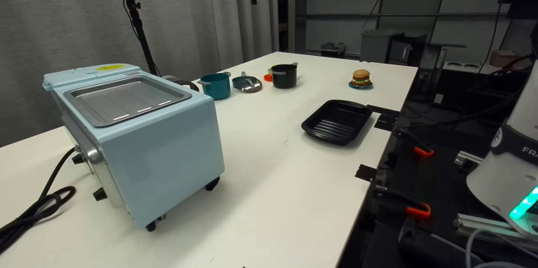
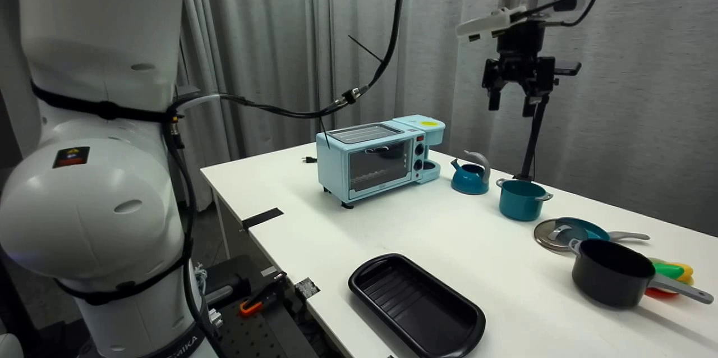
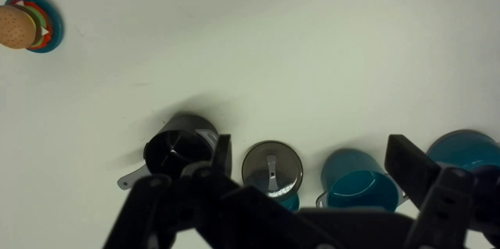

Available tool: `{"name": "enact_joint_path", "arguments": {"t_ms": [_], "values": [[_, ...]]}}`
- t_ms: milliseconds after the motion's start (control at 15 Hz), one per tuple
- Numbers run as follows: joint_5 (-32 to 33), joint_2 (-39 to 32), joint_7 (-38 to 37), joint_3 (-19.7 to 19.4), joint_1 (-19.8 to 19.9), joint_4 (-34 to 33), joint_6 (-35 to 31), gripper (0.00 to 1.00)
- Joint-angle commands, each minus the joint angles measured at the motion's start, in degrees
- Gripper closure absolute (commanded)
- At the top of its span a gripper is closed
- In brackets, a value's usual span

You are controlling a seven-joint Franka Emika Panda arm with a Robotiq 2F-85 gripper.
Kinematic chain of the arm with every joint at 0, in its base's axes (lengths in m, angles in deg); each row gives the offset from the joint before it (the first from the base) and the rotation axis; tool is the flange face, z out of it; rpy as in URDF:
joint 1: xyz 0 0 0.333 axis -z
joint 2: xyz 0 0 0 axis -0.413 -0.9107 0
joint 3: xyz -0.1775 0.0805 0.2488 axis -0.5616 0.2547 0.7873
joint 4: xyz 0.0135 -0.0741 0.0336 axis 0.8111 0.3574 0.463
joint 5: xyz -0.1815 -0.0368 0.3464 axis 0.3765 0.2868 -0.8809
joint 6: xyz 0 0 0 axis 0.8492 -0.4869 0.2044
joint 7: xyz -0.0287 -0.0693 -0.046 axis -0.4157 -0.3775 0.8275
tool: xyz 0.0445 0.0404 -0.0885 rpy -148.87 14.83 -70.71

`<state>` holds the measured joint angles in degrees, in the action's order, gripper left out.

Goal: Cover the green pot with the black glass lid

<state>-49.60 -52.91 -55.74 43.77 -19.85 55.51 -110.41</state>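
Lid [image 2: 552,235] lies on the table [image 2: 449,246], overlapping the skillet [image 2: 595,229] and seemingly leaning on it; the uncovered pot [image 2: 521,203] stands just beside, not touching. The gripper [image 2: 511,104] hangs high above the table, released, its fingers [image 3: 223,151] wide apart with nothing between them. Taken near to far, the first hazard is the saucepan [image 2: 608,282]: it sits so close to the lid that a spread finger lowered carelessly could knock it. Next is the lid itself: pinched away from the middle of its handle [image 3: 272,163], it could swivel or slip, and a sideways pull might drag the skillet along. That lean looks the likeliest cause of trouble. Last is the pot: a lid set down off centre could drop one edge inside, or slide off if the fingers part too soon. Counted from the near side outward, there is one burger [image 3: 17,26] on one saucer [image 3: 58,24], one tray [image 2: 418,306], one saucepan with food pieces [image 2: 670,270] behind it, too hidden to number, then one lid, one skillet, one pot, one kettle [image 2: 470,181] and one oven [image 2: 381,161].
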Motion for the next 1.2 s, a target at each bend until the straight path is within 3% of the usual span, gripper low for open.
{"name": "enact_joint_path", "arguments": {"t_ms": [0, 467, 533, 1133], "values": [[-0.7, -8.6, -0.5, -1.0, 0.6, -7.8, -1.7, 0.00], [0.7, -16.7, -1.9, -2.8, 0.6, -16.3, -3.0, 0.00], [0.0, -14.1, -0.6, -2.3, 0.5, -11.8, -3.0, 0.00], [0.1, -16.7, -0.1, -2.5, 0.8, -15.2, -4.3, 0.00]]}}
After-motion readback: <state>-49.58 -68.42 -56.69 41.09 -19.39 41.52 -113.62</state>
